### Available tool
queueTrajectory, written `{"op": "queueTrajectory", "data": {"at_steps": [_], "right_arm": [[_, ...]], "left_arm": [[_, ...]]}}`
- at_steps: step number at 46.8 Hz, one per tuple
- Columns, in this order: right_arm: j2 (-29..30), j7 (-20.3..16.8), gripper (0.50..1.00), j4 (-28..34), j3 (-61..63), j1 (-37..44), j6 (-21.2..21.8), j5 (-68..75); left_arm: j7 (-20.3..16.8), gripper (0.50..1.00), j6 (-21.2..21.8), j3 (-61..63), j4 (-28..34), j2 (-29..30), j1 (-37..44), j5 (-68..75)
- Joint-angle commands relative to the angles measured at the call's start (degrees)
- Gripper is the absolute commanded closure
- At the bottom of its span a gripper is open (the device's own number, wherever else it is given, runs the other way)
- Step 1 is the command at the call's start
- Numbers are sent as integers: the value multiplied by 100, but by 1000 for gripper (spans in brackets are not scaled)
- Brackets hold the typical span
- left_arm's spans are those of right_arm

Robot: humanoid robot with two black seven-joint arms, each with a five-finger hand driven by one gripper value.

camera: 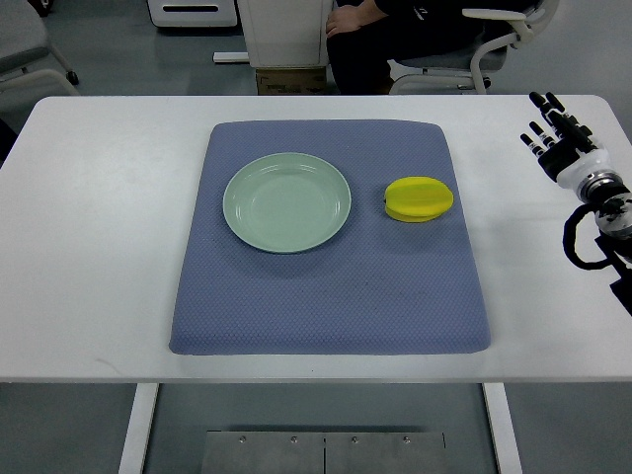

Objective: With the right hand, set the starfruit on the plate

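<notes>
The right hand point(556, 138) is hovering empty, fingers spread, needing to approach the starfruit point(419, 198) from above and grip across its width before reaching the plate point(286, 202).

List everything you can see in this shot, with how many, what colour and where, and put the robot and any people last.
table: one, white, fills most of the view
mat: one, blue-grey, centre of the table
plate: one, pale green, empty, on the mat's left half
starfruit: one, yellow, on the mat just right of the plate, apart from it
chairs: two, grey and white, beyond the table's far edge
box: one, brown, on the floor beyond the table
right hand: one, black and white, fingers spread, holding nothing, over the table's right edge
person: one, dark clothes, seated beyond the table
</notes>
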Motion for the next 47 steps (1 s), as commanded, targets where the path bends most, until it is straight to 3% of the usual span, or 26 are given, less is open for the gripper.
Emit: {"op": "queueTrajectory", "data": {"at_steps": [1,10,22,38,47], "right_arm": [[13,11,500,-1,-8,-10,8,-9],[-4,221,500,61,-351,34,518,-44],[-74,872,500,350,-1537,157,685,-527],[-549,1039,500,403,-2302,263,1722,-1318],[-882,1373,500,509,-2943,544,1766,-2082]], "left_arm": [[0,500,-2,1,0,0,0,0],[0,500,-2,1,0,0,0,0],[0,500,-2,1,0,0,0,0],[0,500,-2,1,0,0,0,0],[0,500,-2,1,0,0,0,0]]}}
